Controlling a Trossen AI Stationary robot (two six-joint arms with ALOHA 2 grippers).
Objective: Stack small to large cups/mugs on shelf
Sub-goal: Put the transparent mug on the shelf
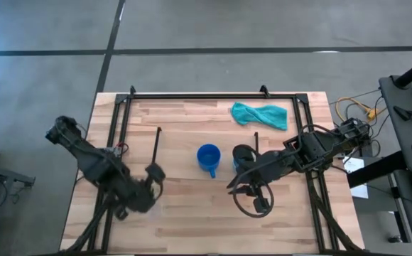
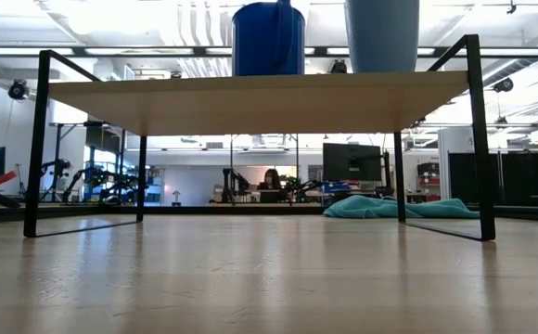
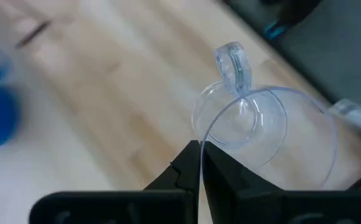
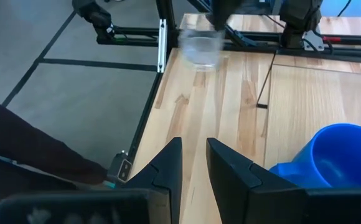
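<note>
My left gripper point(image 1: 153, 178) is over the table's near-left part, beside the shelf's left leg, and is shut on the clear glass mug point(image 3: 261, 134), which also shows far off in the right wrist view point(image 4: 202, 46). The dark blue mug point(image 1: 208, 158) and the light blue cup point(image 2: 380, 32) stand upright side by side on the light-wood shelf point(image 2: 250, 102). My right gripper point(image 4: 194, 152) is open and holds nothing. It hovers near the shelf's right end, just nearer than the dark blue mug point(image 4: 330, 158); its arm partly covers the cup in the high view. My left gripper pinches the glass mug's wall at the rim point(image 3: 204, 138), about a quarter of the way round from the handle point(image 3: 233, 65). One finger seems to be inside the mouth and the other outside. In the right wrist view the mug hangs below the gripper, apparently lifted clear of the table.
A teal cloth point(image 1: 259, 115) lies on the far right part of the table. A large black metal frame point(image 1: 213, 94) runs around the table's far and side edges. Bare wood lies along the near edge. A person point(image 2: 271, 181) sits far back in the room.
</note>
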